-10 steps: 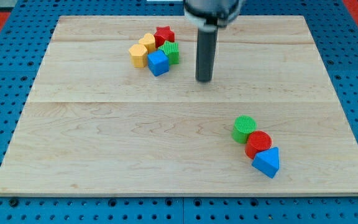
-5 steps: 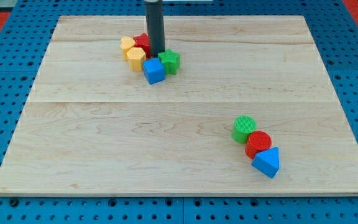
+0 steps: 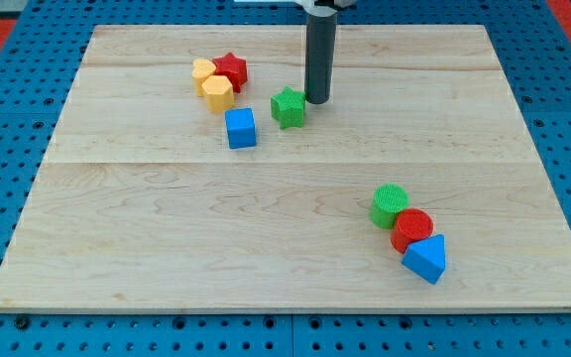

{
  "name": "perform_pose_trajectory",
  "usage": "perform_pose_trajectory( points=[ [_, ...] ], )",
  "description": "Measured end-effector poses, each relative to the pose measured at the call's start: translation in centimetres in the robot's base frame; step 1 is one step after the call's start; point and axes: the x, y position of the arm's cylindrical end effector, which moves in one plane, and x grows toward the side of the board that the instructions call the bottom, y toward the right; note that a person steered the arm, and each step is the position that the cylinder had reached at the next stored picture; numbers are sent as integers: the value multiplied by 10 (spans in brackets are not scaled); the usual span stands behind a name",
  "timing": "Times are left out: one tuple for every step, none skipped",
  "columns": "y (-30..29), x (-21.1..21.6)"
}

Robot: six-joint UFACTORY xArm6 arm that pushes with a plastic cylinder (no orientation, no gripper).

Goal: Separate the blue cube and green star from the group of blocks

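The blue cube (image 3: 241,128) lies on the wooden board (image 3: 167,218), apart from the others, below the yellow blocks. The green star (image 3: 288,107) lies to its right, also apart. My tip (image 3: 317,99) stands just right of the green star, close to it or touching. At the upper left a red star (image 3: 231,69) and two yellow blocks (image 3: 211,87) stay clustered together.
At the lower right a green cylinder (image 3: 390,205), a red cylinder (image 3: 411,229) and a blue triangular block (image 3: 425,258) lie in a touching row. Blue pegboard (image 3: 8,59) surrounds the board.
My tip swept left into the cluster, then moved back right. The blue cube has slid down and slightly left, and the green star down and right, away from the red star and yellow blocks, which shifted left.
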Motion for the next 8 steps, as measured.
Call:
perform_pose_trajectory(
  points=[
    [0,0],
    [-24,0],
    [-39,20],
    [21,48],
    [32,88],
    [-41,120],
    [-168,130],
    [-250,74]
  ],
)
